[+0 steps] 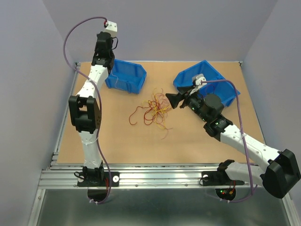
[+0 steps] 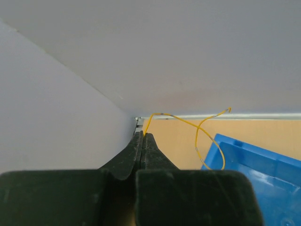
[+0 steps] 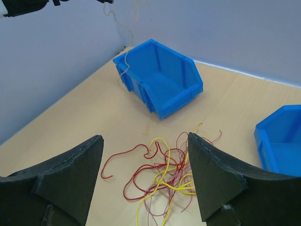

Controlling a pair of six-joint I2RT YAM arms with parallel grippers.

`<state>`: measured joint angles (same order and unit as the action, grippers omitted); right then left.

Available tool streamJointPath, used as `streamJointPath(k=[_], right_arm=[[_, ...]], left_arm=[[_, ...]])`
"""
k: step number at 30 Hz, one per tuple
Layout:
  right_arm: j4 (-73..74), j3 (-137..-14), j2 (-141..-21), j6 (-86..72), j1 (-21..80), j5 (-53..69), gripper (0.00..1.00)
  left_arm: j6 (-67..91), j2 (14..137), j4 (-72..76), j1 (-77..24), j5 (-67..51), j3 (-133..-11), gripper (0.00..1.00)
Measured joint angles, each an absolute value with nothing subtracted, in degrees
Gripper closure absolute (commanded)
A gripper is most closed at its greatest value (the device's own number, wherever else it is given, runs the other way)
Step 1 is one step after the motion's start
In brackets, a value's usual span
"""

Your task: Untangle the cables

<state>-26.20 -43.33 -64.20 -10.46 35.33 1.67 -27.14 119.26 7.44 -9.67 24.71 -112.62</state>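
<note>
A tangle of thin yellow, orange and dark red cables [image 1: 154, 109] lies mid-table; it also shows in the right wrist view [image 3: 169, 174]. My left gripper [image 2: 143, 134] is raised high near the back left corner and is shut on one yellow cable [image 2: 197, 129], which curls out to the right over the left blue bin. In the right wrist view this cable [image 3: 123, 70] hangs down from the left gripper [image 3: 104, 1] to that bin. My right gripper [image 1: 170, 100] is open and empty, just right of the tangle and above it, its fingertips [image 3: 96, 141] wide apart.
The left blue bin [image 1: 126, 75] stands at the back left, seen also in the wrist views [image 3: 160, 77] [image 2: 254, 160]. A second blue bin [image 1: 209, 82] stands at the back right, behind my right arm. Grey walls enclose the table.
</note>
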Motion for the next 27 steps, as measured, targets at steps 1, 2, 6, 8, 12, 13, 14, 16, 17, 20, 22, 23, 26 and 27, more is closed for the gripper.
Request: streamJointPath(k=[1,2,6,8,12,13,14,16,17,20,22,23,26,27], right_arm=[[-26.2,-43.3,-64.2,-10.5,35.3,1.6,0.22],[-26.2,-43.3,-64.2,-10.5,35.3,1.6,0.22],[-26.2,-43.3,-64.2,-10.4,35.3,1.4,0.22],[-26.2,-43.3,-64.1,-10.3,35.3,1.3,0.22],[-26.2,-43.3,-63.6,-10.3,35.3,1.2,0.22],[-26.2,-43.3,-63.5,-10.3,35.3,1.2,0.22],[-26.2,-43.3,-63.3,-10.3,35.3,1.2,0.22],[-26.2,-43.3,-63.0,-10.3,35.3,1.2,0.22],[-26.3,-43.3,-63.0,-10.3,35.3,1.2,0.22],[-26.3,-43.3,-62.9,-10.3,35.3,1.2,0.22],[-26.3,-43.3,-63.0,-10.2,35.3,1.2,0.22],[-26.3,-43.3,-63.0,-10.2,35.3,1.2,0.22],[-26.3,-43.3,-63.0,-10.2,35.3,1.2,0.22],[-26.3,-43.3,-63.0,-10.2,35.3,1.2,0.22]], left_arm=[[-27.1,119.0,7.2,-9.3,24.1,-112.6,1.0],[-27.1,118.7,6.8,-9.1,23.6,-112.6,1.0],[-27.2,116.4,2.0,-9.8,15.6,-112.2,1.0],[-27.3,113.8,-1.2,-10.3,10.0,-110.3,1.0],[-27.1,106.2,-6.5,-12.7,3.1,-106.5,1.0],[-27.0,104.9,-7.3,-13.3,2.3,-106.5,1.0],[-27.0,103.4,-8.0,-14.3,1.7,-106.5,1.0],[-26.5,100.4,-9.8,-16.7,0.4,-107.3,1.0],[-26.2,99.7,-10.6,-17.5,0.2,-108.1,1.0],[-24.3,99.3,-12.6,-20.3,0.1,-113.2,1.0],[-22.5,100.5,-14.1,-21.3,0.0,-118.1,1.0],[-21.3,102.1,-15.7,-21.4,0.1,-122.3,1.0],[-18.5,106.9,-16.9,-21.3,1.0,-132.8,1.0],[-17.5,108.6,-16.9,-21.2,2.1,-136.0,1.0]])
